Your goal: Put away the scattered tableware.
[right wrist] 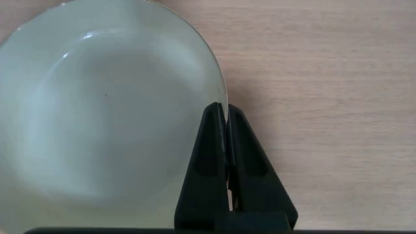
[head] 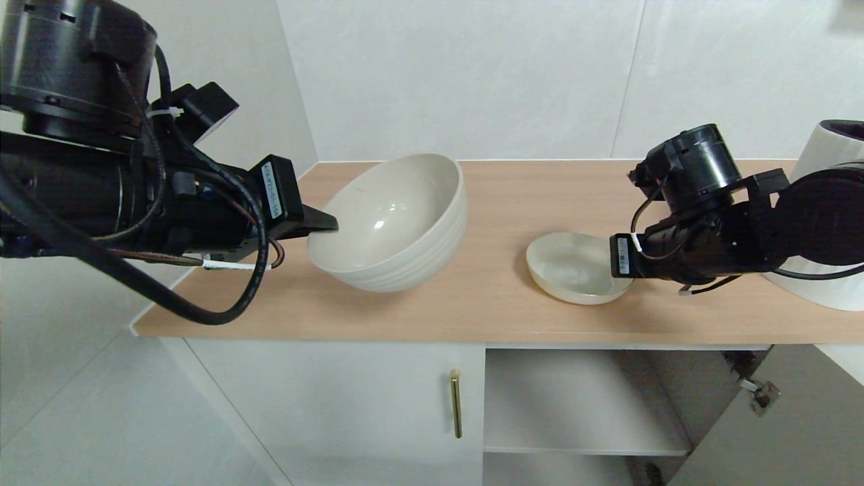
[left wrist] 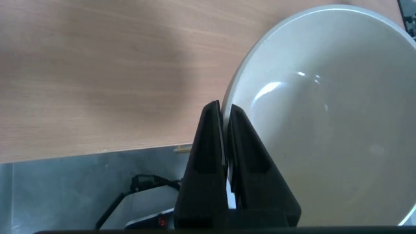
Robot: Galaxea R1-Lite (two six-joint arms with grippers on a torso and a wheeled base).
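Nearest, below the counter's front edge, is a white cabinet. Its left door (head: 337,405) is closed and carries an upright brass handle (head: 456,403). The compartment to the right of it stands open, with a white shelf (head: 580,412) across it.

Above it is the wooden counter (head: 486,310). Toward its right half, closer to the front edge than to the back, sits a small shallow cream dish (head: 570,266) (right wrist: 110,110). The right gripper (head: 615,256) (right wrist: 225,110) comes in from the right end of the counter. Its claw is pinched narrow on the dish's right rim, one finger inside and one outside. The dish lies slightly tipped, with its hollow facing up and toward the camera and its underside close above the wood. Whether it touches the counter cannot be told.

Farther back and to the left, about midway between the front and back edges, is a large cream bowl (head: 398,216) (left wrist: 325,117) with a ribbed outer wall. It is tilted steeply so that its mouth faces the left arm. The left gripper (head: 327,223) (left wrist: 224,114) reaches in over the counter's left end. Its claw is closed tight on the bowl's near rim, with the thin wall caught between the two fingers. The bowl's lowest side hangs clear above the counter surface, over its own shadow.

The bowl and the dish are well apart, with bare wood between them. Behind the counter's back edge rises a white tiled wall (head: 540,74).
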